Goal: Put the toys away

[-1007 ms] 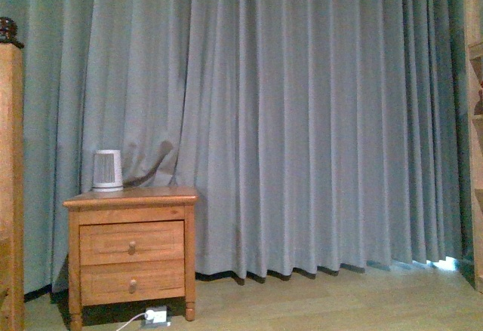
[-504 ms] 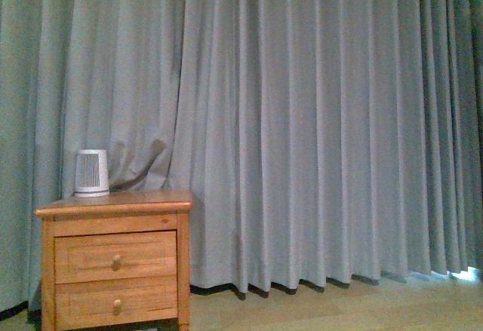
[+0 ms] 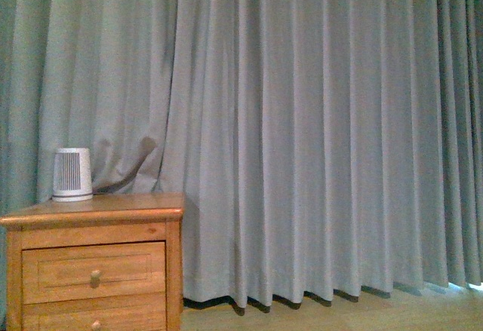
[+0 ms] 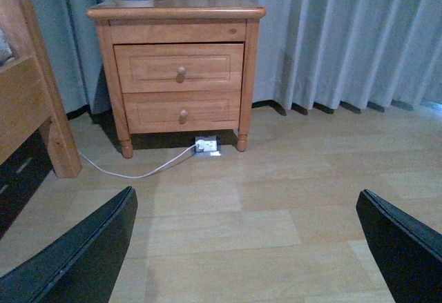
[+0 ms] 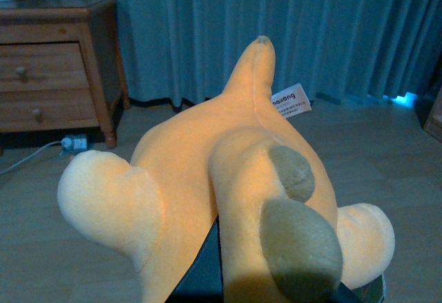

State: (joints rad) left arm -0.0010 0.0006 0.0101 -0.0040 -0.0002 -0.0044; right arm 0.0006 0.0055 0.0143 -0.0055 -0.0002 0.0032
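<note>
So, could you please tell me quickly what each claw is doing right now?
Left claw: open, empty.
Right claw: closed on the plush toy.

grey curtain (image 3: 302, 120) | wood nightstand (image 3: 90, 263) w/ 2 drawers | wood floor (image 4: 276, 199)

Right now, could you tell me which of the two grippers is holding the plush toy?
The right gripper: the orange-yellow plush toy sits gripped on it, while the left gripper is open, with only floor between its fingers.
</note>
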